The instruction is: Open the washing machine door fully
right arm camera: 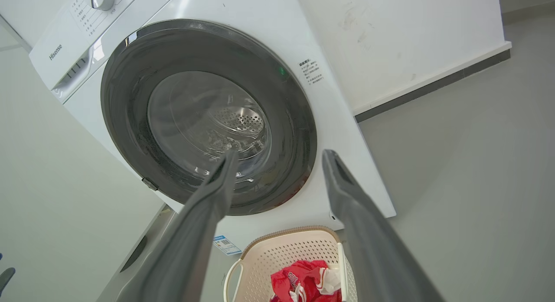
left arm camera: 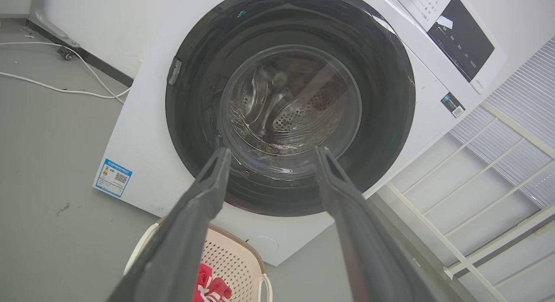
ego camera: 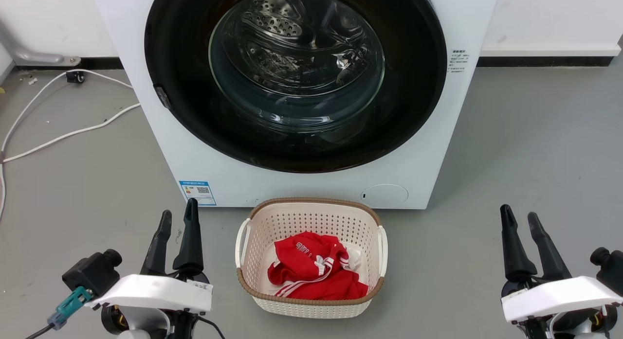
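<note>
**Washer door shut, both grippers idle: opening not begun**

1. Left gripper [ego camera: 179, 207]: lowest and nearest in the head view, at lower left. The two dark fingers are spread, with nothing between them. It is well apart from the machine and touches nothing.
2. Right gripper [ego camera: 519, 211]: lower right, a mirror of the left. Its fingers are parted and it holds nothing.
3. Laundry basket [ego camera: 311, 201]: cream plastic with a brown rim. It stands on the grey floor [ego camera: 535, 149] between the grippers, just beside the machine's front.
4. Red garment [ego camera: 311, 268]: crumpled inside the basket, with white stripes.
5. Washing machine [ego camera: 292, 183]: white front-loader beyond the basket, backed against the wall [ego camera: 545, 18]. A blue sticker [ego camera: 197, 192] sits low on its left front.
6. Washing machine door [ego camera: 418, 86]: glossy black ring with a bulging glass window. It lies flush against the machine's front, closed. The perforated steel drum [ego camera: 277, 25] is seen through the glass.
7. Grey tab [ego camera: 162, 97]: on the door's left rim. This is probably the pull point, though that cannot be confirmed.
8. White cables [ego camera: 58, 134]: trailing on the floor at far left.

Status: nothing of the task appears done. The whole sequence remains: reach the door's left edge, get a hold, release it, and swing it fully round. The basket may crowd a low approach.
</note>
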You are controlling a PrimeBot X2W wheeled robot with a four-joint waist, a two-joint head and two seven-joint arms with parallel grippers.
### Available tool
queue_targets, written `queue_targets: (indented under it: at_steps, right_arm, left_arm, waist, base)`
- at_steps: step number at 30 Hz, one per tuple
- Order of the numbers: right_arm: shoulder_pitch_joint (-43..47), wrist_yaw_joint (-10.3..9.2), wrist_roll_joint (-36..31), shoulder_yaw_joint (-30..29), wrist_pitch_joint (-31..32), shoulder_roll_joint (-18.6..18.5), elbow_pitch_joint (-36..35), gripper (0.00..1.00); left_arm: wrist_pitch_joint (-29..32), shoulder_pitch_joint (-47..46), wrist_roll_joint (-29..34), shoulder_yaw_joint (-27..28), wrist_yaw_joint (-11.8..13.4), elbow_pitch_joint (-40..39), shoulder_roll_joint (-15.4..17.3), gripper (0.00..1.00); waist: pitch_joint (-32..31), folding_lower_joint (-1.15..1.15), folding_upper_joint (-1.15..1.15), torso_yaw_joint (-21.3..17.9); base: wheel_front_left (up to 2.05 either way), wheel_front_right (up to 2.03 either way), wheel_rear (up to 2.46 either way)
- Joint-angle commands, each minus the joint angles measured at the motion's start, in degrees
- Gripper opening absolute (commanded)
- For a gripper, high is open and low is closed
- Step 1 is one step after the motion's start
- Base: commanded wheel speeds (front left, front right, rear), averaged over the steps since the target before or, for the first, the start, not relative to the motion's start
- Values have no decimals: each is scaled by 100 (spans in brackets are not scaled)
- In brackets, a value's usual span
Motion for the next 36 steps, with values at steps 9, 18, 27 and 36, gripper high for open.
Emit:
queue_targets:
  at_steps: [9,18,27,36]
  right_arm:
    - [34,1,-768,-7,-61,-22,-156,100]
    - [89,1,-1412,-17,-66,-22,-208,100]
    - [85,1,-1989,2,-114,-22,-242,100]
    - [114,0,-2398,-16,-115,-23,-237,100]
  left_arm:
    - [-175,27,811,-74,79,-150,18,100]
    - [-313,81,1424,-139,126,-187,18,100]
    - [-432,121,1902,-219,174,-277,19,100]
    - [-550,191,2385,-288,224,-241,19,100]
  waist:
    - [5,0,0,-10]
    - [-2,0,0,-26]
    - [-14,0,0,-25]
    - [-39,0,0,-21]
  base:
    - [0,0,0]
    - [0,0,0]
    - [0,0,0]
    - [0,0,0]
